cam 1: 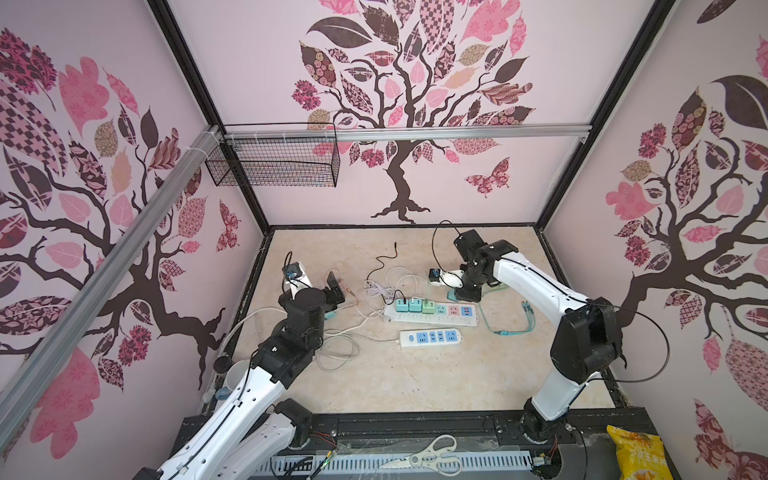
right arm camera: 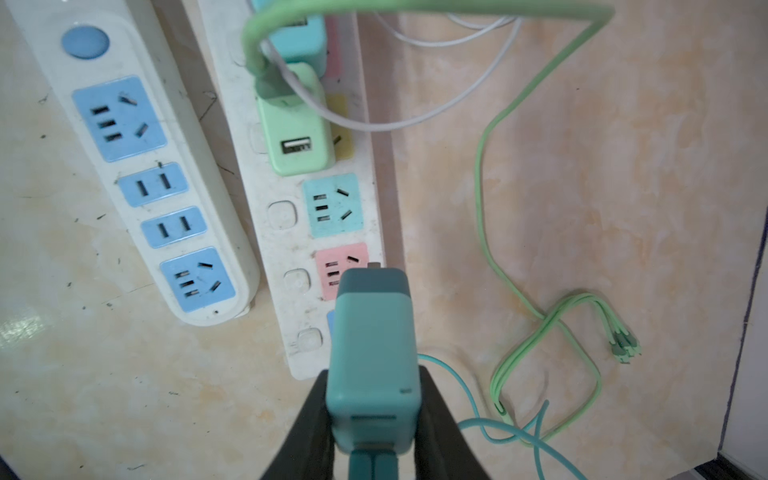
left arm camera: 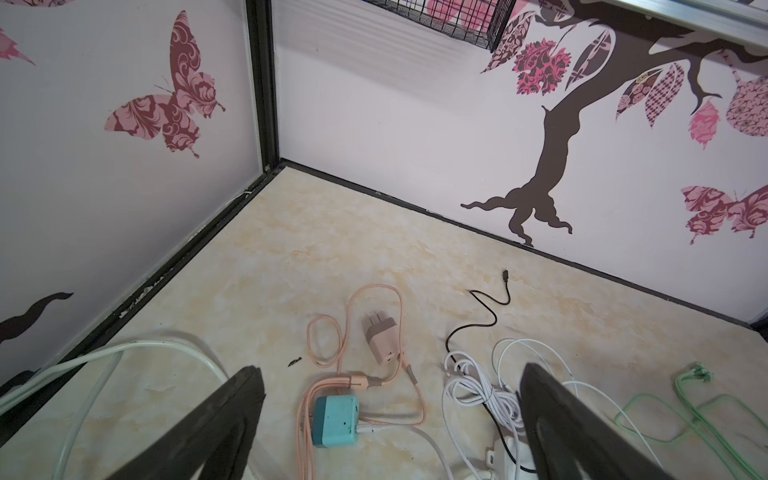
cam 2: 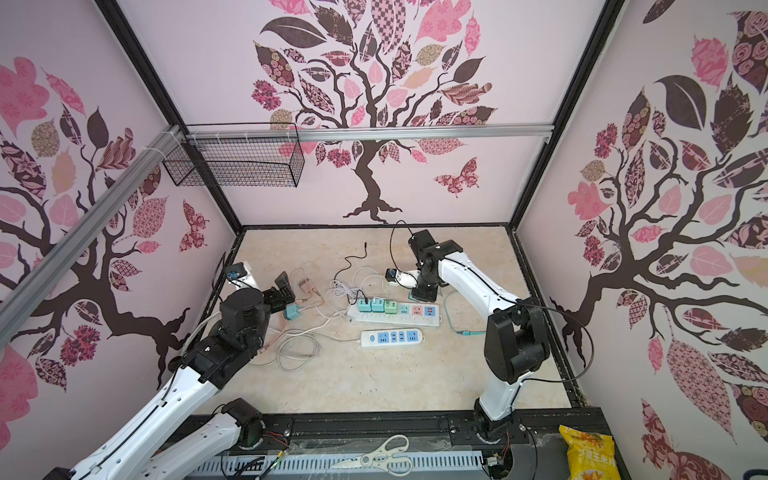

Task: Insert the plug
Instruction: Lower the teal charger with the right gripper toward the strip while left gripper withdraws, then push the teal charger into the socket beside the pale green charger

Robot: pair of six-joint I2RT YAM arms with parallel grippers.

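My right gripper (right arm camera: 372, 374) is shut on a teal plug (right arm camera: 374, 353), holding its sides with its cable trailing behind. The plug hangs prongs-forward just above the pink socket (right arm camera: 338, 266) of the long white power strip (cam 1: 432, 318), near that strip's right end. A green plug (right arm camera: 295, 133) and teal ones sit in that strip's left sockets. My left gripper (left arm camera: 390, 370) is open above the table at the left. Below it lie another teal plug (left arm camera: 336, 420) and a pink plug (left arm camera: 381, 340), with nothing between its fingers.
A shorter strip with blue sockets (cam 1: 430, 337) lies in front of the long one. White cables (cam 1: 386, 286), a black cable (cam 1: 386, 257) and a green cable (right arm camera: 540, 332) lie around. Scissors (cam 1: 432, 457) and a yellow snack bag (cam 1: 638, 457) lie on the front ledge.
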